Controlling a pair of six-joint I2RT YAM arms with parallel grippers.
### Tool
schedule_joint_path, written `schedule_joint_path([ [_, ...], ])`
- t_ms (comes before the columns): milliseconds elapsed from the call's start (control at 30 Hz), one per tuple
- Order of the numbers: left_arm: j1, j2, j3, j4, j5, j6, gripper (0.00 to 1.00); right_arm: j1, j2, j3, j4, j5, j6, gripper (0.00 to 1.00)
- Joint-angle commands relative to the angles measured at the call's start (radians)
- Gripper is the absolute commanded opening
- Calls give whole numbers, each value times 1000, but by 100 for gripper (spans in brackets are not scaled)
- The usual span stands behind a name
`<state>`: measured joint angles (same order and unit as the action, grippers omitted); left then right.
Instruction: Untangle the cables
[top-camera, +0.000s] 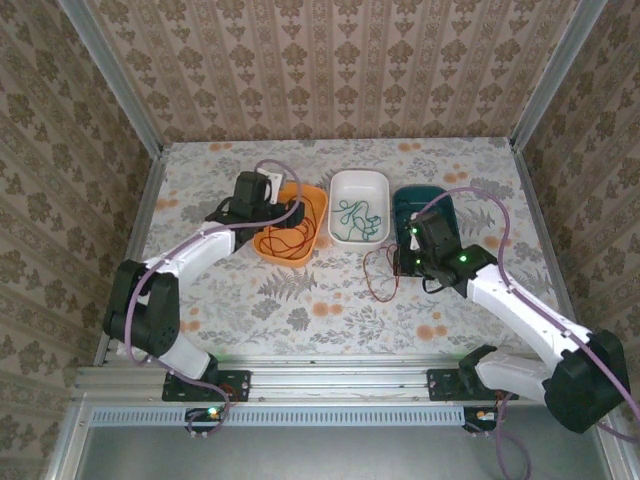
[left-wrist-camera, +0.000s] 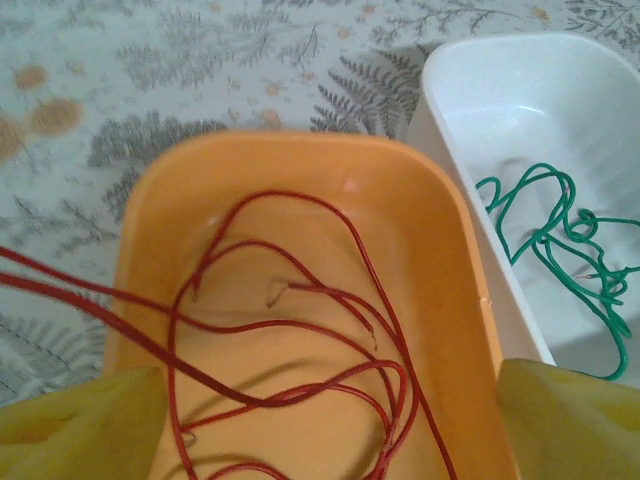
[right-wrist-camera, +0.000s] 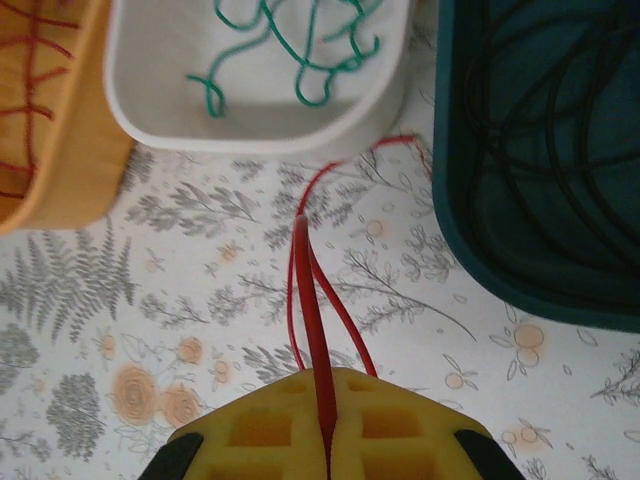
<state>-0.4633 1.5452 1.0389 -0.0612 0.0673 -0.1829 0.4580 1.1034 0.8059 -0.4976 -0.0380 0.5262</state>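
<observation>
Cables (top-camera: 288, 240) are lying in three trays (top-camera: 335, 200): red loops (left-wrist-camera: 280, 398) in the orange tray (left-wrist-camera: 150, 220), green cable (left-wrist-camera: 560, 245) in the white tray (left-wrist-camera: 480, 100) in the middle, black coils (right-wrist-camera: 570, 150) in the teal tray (right-wrist-camera: 445, 150). Right fingers (right-wrist-camera: 260, 430) are pinching another red cable (right-wrist-camera: 310, 300); left fingers (left-wrist-camera: 70, 430) are gaping wide.

**Glossy plastic, matt print**

The orange tray (left-wrist-camera: 160, 200), the white tray (left-wrist-camera: 520, 90) and the dark teal tray (right-wrist-camera: 462, 200) look like smooth moulded plastic with a soft sheen. The red cable (right-wrist-camera: 310, 300), green cable (left-wrist-camera: 578, 228) and black cable (right-wrist-camera: 560, 140) have smooth, slightly glossy sheathing. The right gripper (right-wrist-camera: 326, 400) has yellow pads (right-wrist-camera: 270, 402) of matt, waffle-pitted foam or rubber. The table cover (right-wrist-camera: 150, 300) is a matt floral print. The rail (top-camera: 330, 380) at the table's near edge is ribbed, dull metal.
</observation>
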Motion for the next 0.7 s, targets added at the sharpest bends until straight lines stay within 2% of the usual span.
schedule_joint_path([
  [0, -38, -67, 32, -27, -73, 59, 93, 1, -88, -29, 83, -16, -16, 0],
  [167, -36, -158, -46, 65, -18, -24, 96, 8, -236, -68, 170, 0, -20, 0],
  [333, -2, -213, -122, 129, -29, -116, 96, 10, -336, -14, 219, -94, -71, 0],
  [467, 45, -225, -146, 115, -53, -159, 96, 11, -349, 96, 230, -186, -101, 0],
  [667, 53, -260, -218, 82, -215, -247, 96, 11, -260, 270, 325, -317, -69, 0],
])
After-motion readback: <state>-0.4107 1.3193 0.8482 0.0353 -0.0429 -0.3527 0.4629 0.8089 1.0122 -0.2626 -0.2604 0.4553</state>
